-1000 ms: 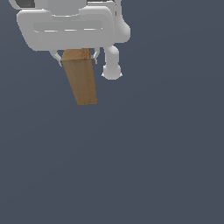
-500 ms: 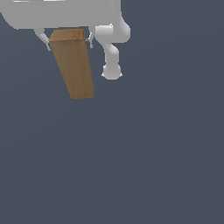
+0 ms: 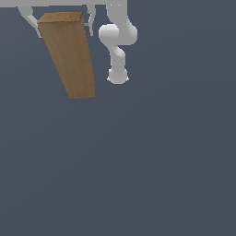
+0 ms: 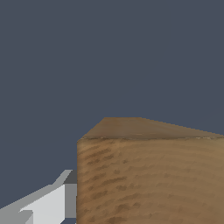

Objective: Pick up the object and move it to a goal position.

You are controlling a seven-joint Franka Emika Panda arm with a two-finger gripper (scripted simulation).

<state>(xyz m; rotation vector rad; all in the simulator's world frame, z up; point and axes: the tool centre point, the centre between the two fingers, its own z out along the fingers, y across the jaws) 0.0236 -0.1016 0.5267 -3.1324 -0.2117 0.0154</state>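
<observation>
At the upper edge of the exterior view, the wooden block (image 3: 67, 55) is pinched by the gripper (image 3: 61, 20).

Pale fingers (image 3: 30, 19) are seen pressed against both sides of the block's upper end, the hand itself being cut off by the frame. The block is hung tilted, its lower end slanted toward the exterior view's right, over a plain dark grey ground (image 3: 152, 166). Just beside it, the white arm (image 3: 117, 46) is seen. From the wrist view, the block (image 4: 148, 175) is shown close up, one finger (image 4: 52, 201) touching its side.
</observation>
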